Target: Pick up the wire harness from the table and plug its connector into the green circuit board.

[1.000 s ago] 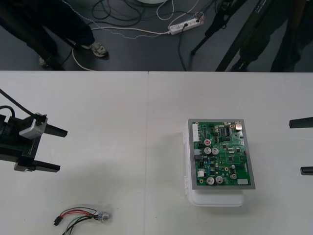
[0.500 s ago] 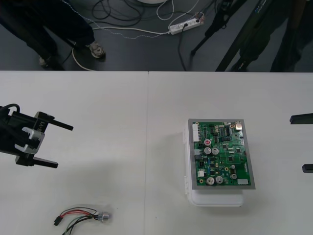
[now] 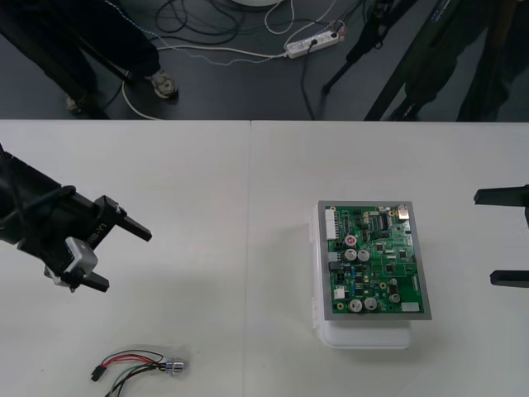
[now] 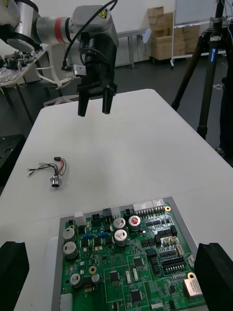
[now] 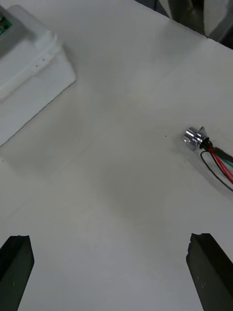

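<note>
The wire harness (image 3: 136,365) lies on the table near the front left edge, with its black plug (image 3: 97,374) on the left and its metal socket (image 3: 173,366) on the right. My left gripper (image 3: 127,262) hangs open above the table, a little behind the harness and angled toward the front right. From the left wrist, the socket (image 5: 195,137) and the red and black wires (image 5: 221,163) lie ahead to the right, roughly in line with the right finger. The green circuit board (image 3: 374,258) sits on its white base (image 3: 364,335) at centre right. My right gripper (image 3: 485,238) stands open at the right edge.
In the right wrist view the board (image 4: 126,257) lies just ahead of the open right gripper (image 4: 114,277), with the left gripper (image 4: 95,104) and the harness (image 4: 51,170) further off. A table seam (image 3: 248,248) runs down the middle. Bare table separates harness and board.
My left gripper has swung from pointing right to pointing diagonally toward the front right, and has moved a little to the right. The right gripper has edged inward from the right edge.
</note>
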Motion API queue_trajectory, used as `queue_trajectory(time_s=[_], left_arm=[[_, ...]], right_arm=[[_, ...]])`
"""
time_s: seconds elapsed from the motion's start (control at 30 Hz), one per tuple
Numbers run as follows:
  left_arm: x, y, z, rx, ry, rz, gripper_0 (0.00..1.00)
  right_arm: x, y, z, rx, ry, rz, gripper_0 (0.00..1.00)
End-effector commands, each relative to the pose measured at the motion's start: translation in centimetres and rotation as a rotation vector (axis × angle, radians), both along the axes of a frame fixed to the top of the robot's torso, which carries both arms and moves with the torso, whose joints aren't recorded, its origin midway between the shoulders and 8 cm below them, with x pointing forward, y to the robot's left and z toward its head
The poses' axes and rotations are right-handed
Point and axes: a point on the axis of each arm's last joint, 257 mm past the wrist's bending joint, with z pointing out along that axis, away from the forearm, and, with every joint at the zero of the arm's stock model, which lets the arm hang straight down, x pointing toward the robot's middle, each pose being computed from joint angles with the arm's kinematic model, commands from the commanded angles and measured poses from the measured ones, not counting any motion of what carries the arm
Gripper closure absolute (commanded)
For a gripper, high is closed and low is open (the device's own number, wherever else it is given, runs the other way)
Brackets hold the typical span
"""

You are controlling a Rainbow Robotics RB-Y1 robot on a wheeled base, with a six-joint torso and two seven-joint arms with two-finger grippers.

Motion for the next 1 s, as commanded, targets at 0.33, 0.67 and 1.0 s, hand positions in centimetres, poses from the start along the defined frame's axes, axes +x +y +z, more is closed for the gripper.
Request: queue_trajectory(time_s=[0.33, 0.67, 1.0], left_arm=[[0.6, -0.6, 0.8, 0.255, -0.446, -0.504, 0.07], [-0.2, -1.3, -1.5, 0.359, -0.582, -0.776, 0.07], [-1.3, -1.1, -4.3, 0.432, -0.647, -1.076, 0.07]], right_arm=[[0.1, 3.5, 0.3, 0.109, -0.018, 0.047, 0.0], [1.3, 5.1, 0.4, 0.106, -0.068, 0.061, 0.0], [1.7, 6.6, 0.2, 0.133, -0.052, 0.094, 0.0]])
